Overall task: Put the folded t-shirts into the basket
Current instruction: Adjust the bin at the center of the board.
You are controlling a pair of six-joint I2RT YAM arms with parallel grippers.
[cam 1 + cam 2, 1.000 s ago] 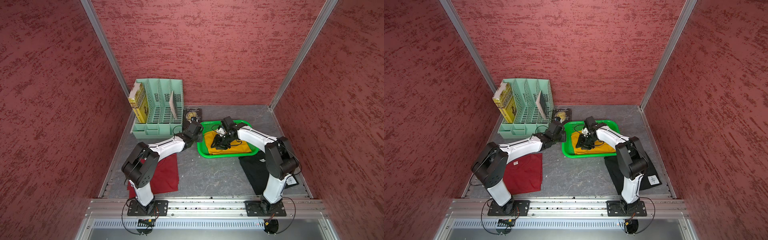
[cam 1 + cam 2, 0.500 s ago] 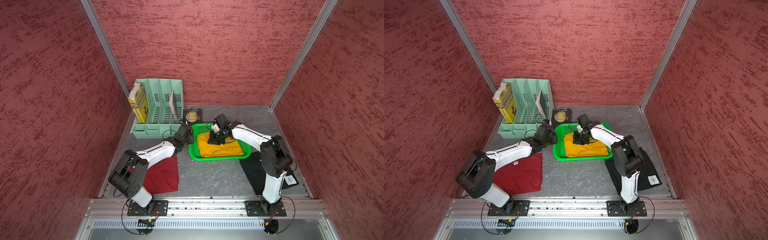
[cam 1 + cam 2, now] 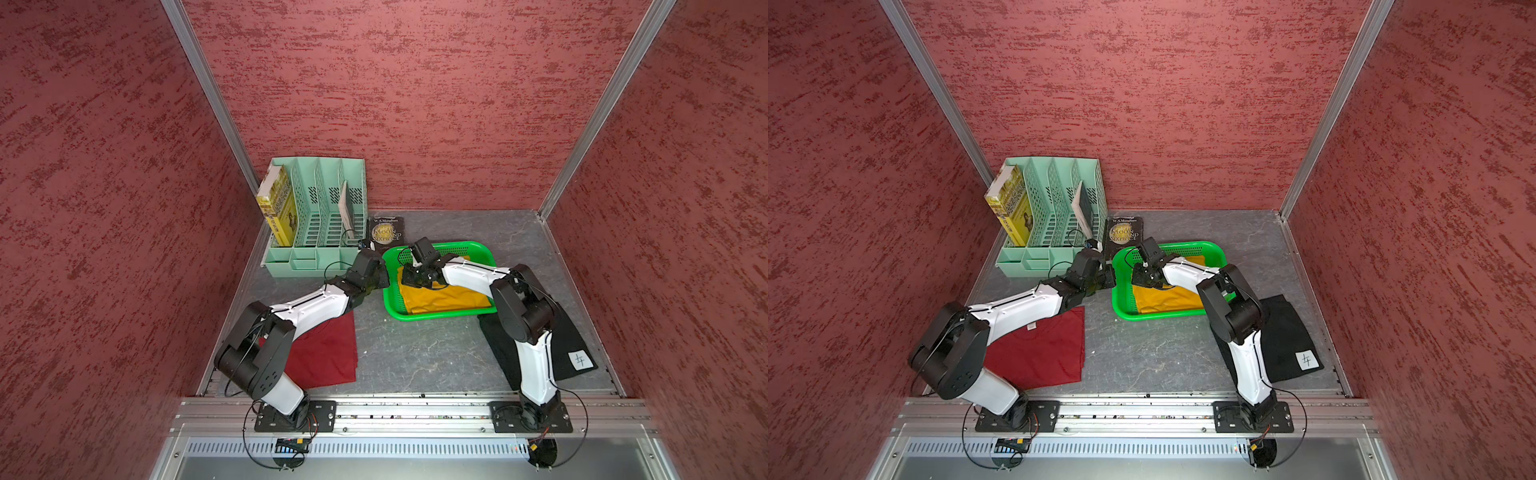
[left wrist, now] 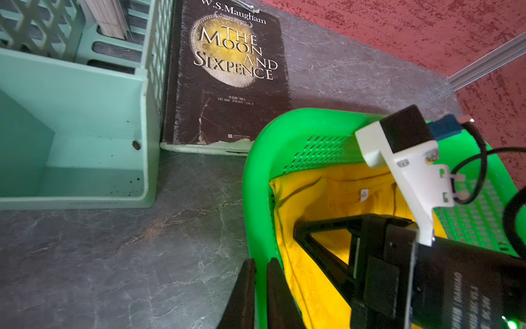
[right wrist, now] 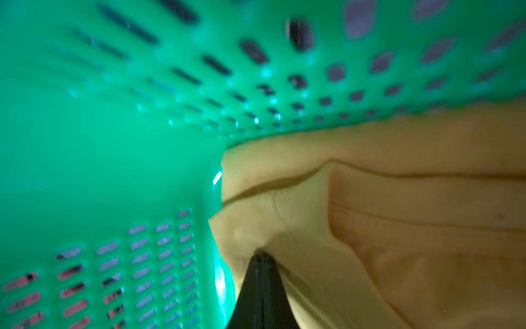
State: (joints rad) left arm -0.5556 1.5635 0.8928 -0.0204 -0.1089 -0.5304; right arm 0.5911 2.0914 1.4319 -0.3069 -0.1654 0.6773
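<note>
The yellow t-shirt (image 3: 440, 297) lies inside the green basket (image 3: 415, 316) on the counter (image 3: 415, 357); the right pincer (image 5: 260, 256) is pinched shut on its edge, and the left pincer (image 4: 259, 263) is clamped on the basket's rim. I think the first shirt is being set in place; next the right pincer must let go and go for the black t-shirt (image 3: 573, 332); the red t-shirt (image 3: 328, 353) waits too.

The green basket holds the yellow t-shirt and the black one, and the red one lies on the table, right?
No. Only the yellow t-shirt is in the basket; the black t-shirt lies on the table, like the red t-shirt, as both top views show.
</note>
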